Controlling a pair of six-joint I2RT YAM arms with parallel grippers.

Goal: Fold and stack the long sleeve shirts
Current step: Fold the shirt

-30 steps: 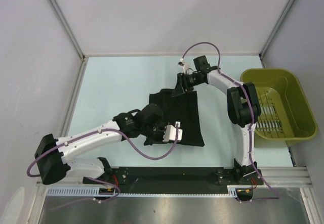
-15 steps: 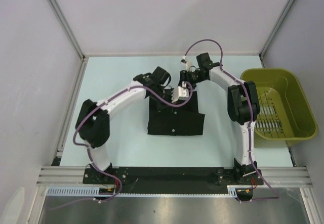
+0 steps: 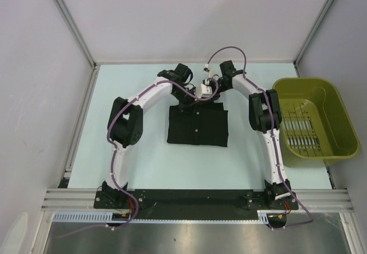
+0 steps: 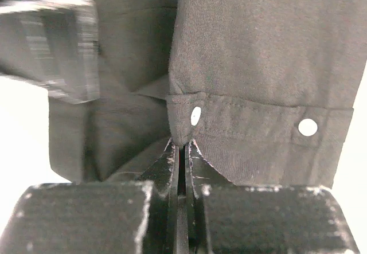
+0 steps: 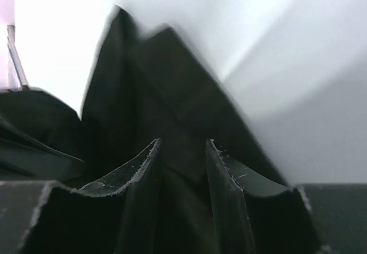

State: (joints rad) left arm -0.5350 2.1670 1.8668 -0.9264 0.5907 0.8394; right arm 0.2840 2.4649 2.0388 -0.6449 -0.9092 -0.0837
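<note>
One black long sleeve shirt (image 3: 198, 129) lies folded into a rectangle at mid-table. Both grippers meet at its far edge. My left gripper (image 3: 193, 96) is shut on a fold of the shirt (image 4: 264, 65) at a buttoned band with white buttons (image 4: 308, 127); its jaws (image 4: 182, 146) are pressed together on the cloth. My right gripper (image 3: 207, 89) is just beside it; in the right wrist view its jaws (image 5: 182, 142) stand slightly apart with black shirt fabric (image 5: 149, 82) filling the gap between them. No other shirt shows.
An olive-green plastic basket (image 3: 303, 82) stands at the right edge of the table, beside the right arm. Grey walls enclose the table at the left, back and right. A blurred grey shape (image 4: 54, 42) is at the upper left of the left wrist view.
My left arm swept from the shirt's near edge to its far edge, carrying cloth with it. The shirt went from a larger skewed spread to a compact rectangle. The right gripper shifted slightly.
</note>
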